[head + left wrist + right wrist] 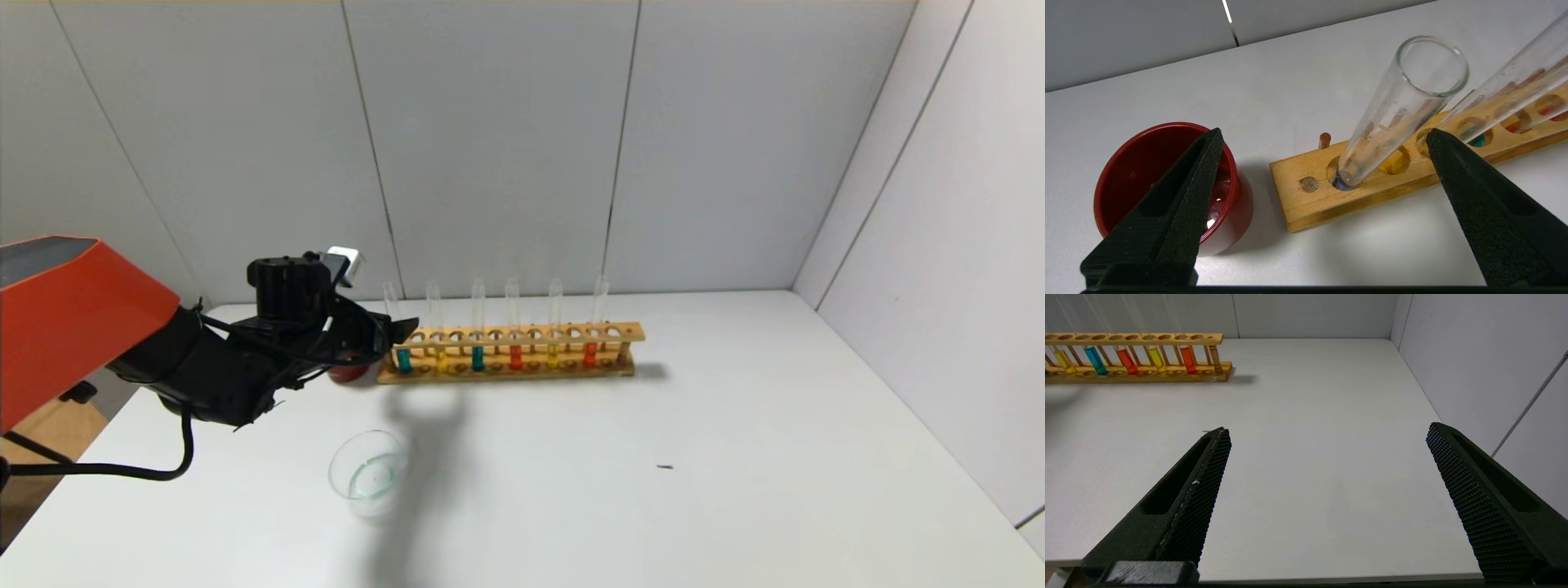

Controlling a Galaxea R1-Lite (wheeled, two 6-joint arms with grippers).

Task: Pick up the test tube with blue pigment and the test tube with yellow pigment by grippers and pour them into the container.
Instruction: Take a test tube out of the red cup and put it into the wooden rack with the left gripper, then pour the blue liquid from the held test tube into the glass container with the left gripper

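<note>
Left pincer [392, 331] hung above the counter [735, 457] at the left end of the wooden rack [620, 333], fingers spread wide and empty; in its wrist view one finger [1184, 196] lay over the dark red cup [1126, 171] and the other [1470, 183] over the rack's front edge, with the end tube standing between them, untouched. The red cup sat just beside the rack's left end. In front of it, nearer the robot and well apart from the rack, stood the container [369, 472], a clear glass dish, upright on the counter. The rack held six tubes upright in a row. From the left: a teal-blue one in the end hole, a yellow, then the test tube with blue pigment [478, 357]; which of the two bluish tubes was the brighter could not be told for certain from the head view. Next came an orange-red tube, then the test tube with yellow pigment [553, 354], then another orange-red. A small dark speck [665, 467] lay on the counter right of centre. Right pincer [1327, 433] showed only in its own wrist view, over the counter's near right part, fingers wide apart, holding nothing.
</note>
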